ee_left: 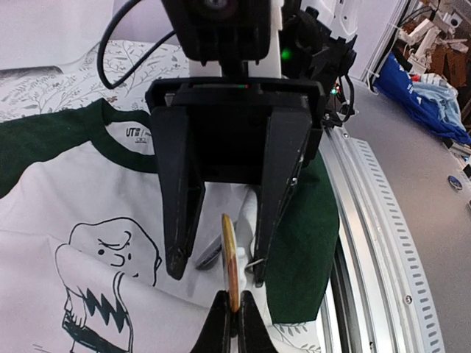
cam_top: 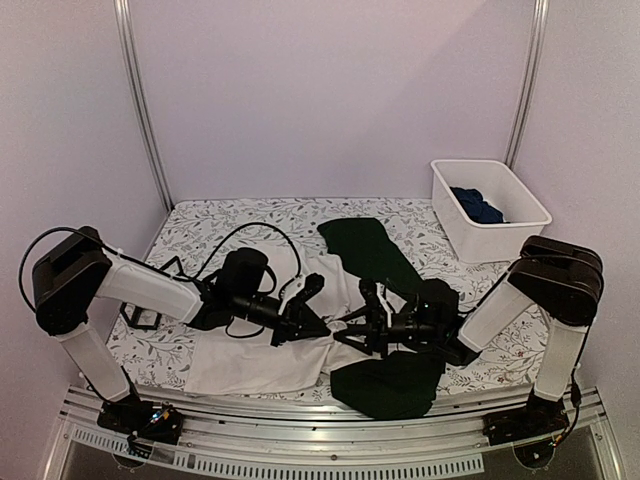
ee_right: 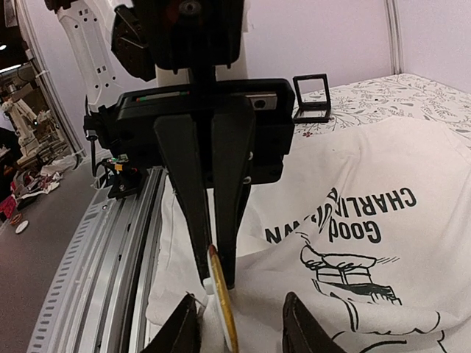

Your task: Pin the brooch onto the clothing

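Observation:
The clothing, a white T-shirt [cam_top: 250, 360] with dark sleeves [cam_top: 372, 250] and a cartoon print [ee_left: 103, 257], lies spread on the table. The brooch [ee_left: 230, 257], a thin gold disc seen edge-on, stands upright just above the shirt's lower front. My left gripper [ee_left: 234, 298] is shut on the disc's edge. My right gripper [ee_right: 238, 301] faces it with its jaws open, one finger on each side of the brooch [ee_right: 223, 301]. A thin pin wire [ee_left: 257, 262] and a white clasp stick out of the brooch's back towards one right fingertip. In the top view both grippers [cam_top: 335, 330] meet over the shirt.
A white bin [cam_top: 520, 225] at the back right holds a dark blue garment [cam_top: 478, 205]. A small black open box [ee_right: 310, 99] sits on the floral cloth [cam_top: 250, 215] at the left. The aluminium rail [cam_top: 330, 440] runs along the near edge.

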Robot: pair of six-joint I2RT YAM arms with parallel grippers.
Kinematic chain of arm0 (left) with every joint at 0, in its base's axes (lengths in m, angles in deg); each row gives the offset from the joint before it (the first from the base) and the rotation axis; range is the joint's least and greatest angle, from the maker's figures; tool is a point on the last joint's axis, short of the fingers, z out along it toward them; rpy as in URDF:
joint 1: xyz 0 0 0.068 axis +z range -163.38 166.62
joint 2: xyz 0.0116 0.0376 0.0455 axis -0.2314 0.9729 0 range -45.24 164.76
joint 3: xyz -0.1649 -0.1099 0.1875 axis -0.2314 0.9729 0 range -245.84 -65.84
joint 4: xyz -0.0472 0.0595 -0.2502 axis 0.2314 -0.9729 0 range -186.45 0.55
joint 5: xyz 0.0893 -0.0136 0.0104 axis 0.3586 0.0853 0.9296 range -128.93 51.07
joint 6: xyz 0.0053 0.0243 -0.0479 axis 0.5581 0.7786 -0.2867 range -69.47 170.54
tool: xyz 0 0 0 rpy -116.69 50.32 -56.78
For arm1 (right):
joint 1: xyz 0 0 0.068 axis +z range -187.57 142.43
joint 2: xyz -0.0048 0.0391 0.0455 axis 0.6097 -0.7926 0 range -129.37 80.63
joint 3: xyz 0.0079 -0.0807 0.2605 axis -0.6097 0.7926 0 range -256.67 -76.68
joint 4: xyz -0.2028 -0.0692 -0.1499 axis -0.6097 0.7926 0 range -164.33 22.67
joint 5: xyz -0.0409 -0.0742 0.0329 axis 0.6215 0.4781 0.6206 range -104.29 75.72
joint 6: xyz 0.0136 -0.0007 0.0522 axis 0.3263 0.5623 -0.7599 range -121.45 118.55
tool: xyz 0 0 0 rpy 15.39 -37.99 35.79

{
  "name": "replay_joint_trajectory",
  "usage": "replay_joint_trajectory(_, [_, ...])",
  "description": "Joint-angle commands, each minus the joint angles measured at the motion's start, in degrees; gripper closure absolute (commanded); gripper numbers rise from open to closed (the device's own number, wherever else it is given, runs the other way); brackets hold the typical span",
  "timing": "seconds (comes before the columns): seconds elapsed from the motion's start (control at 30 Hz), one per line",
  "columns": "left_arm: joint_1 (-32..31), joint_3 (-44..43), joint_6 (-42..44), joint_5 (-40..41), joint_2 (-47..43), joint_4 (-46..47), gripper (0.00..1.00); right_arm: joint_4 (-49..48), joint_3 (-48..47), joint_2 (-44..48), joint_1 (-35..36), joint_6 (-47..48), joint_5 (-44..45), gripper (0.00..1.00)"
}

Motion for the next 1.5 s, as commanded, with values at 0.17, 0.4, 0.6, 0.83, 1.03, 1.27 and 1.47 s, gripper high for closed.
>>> replay_joint_trajectory(0.17, [-0.27,0.82,0.53,-0.03,1.07,2.0,1.0,-1.84,-0.51,-1.42,0.25,-1.09,1.04,0.74])
replay_joint_trajectory(0.4, [-0.55,0.56,2.4,-0.21,0.82,0.96,1.0,-0.2,-2.27,-1.66,-1.51,-4.44,0.7,0.77])
replay_joint_trajectory(0.6, [-0.64,0.47,3.28,-0.22,0.82,0.96,1.0,1.01,-3.25,-2.98,-1.97,-6.39,0.22,0.81])
replay_joint_trajectory(0.83, [-0.56,0.82,3.1,0.49,0.46,1.35,1.0,-0.56,-0.81,-3.02,-1.99,-7.45,0.37,0.83])
replay_joint_trajectory(1.03, [-0.64,0.74,3.76,0.05,0.53,1.49,1.0,-1.03,-1.32,-2.87,-2.24,-8.5,0.14,0.91])
replay_joint_trajectory(1.27, [-0.81,0.56,4.04,-0.41,0.7,1.47,1.0,-1.04,-1.59,-2.08,-3.3,-10.85,0.93,0.92])
replay_joint_trajectory(1.47, [-0.65,0.97,3.89,0.74,0.3,1.34,1.0,-5.58,1.01,-2.28,-4.11,-14.12,1.39,0.92])
